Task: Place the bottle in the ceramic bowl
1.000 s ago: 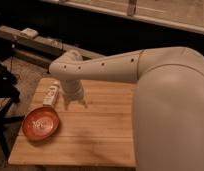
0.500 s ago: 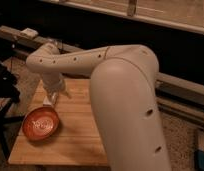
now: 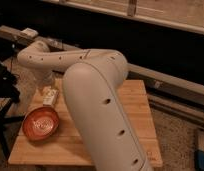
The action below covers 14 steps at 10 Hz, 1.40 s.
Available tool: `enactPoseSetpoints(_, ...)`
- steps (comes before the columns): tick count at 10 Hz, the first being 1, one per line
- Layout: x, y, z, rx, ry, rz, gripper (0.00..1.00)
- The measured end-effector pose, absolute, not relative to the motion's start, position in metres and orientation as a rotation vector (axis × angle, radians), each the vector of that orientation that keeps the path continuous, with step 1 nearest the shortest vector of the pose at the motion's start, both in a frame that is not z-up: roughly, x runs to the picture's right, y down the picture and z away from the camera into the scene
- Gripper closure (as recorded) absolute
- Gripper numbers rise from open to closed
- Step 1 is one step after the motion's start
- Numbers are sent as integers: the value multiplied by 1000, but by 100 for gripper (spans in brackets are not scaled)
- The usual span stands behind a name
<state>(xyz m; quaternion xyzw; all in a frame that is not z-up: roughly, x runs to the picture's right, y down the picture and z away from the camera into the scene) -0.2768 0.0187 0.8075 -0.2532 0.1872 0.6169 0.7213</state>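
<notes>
Your gripper (image 3: 47, 84) hangs over the left part of the worktop (image 3: 137, 102) as seen in the camera view, right above the far end of the bottle (image 3: 50, 97). It is partly spread, not closed on the bottle. The bottle lies flat on the wood, not yet in the ceramic bowl (image 3: 26, 125) but just beside its far rim. Its long axis runs roughly from the gripper towards the bowl. The bowl sits nearer the camera, so the carry looks short.
</notes>
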Motion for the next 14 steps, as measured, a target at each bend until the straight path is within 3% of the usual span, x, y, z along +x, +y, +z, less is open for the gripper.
enactPoseSetpoints(7,-329,13,869,-532,407,1316,35)
enactPoseSetpoints(14,-327,20,914,-537,467,1307,35)
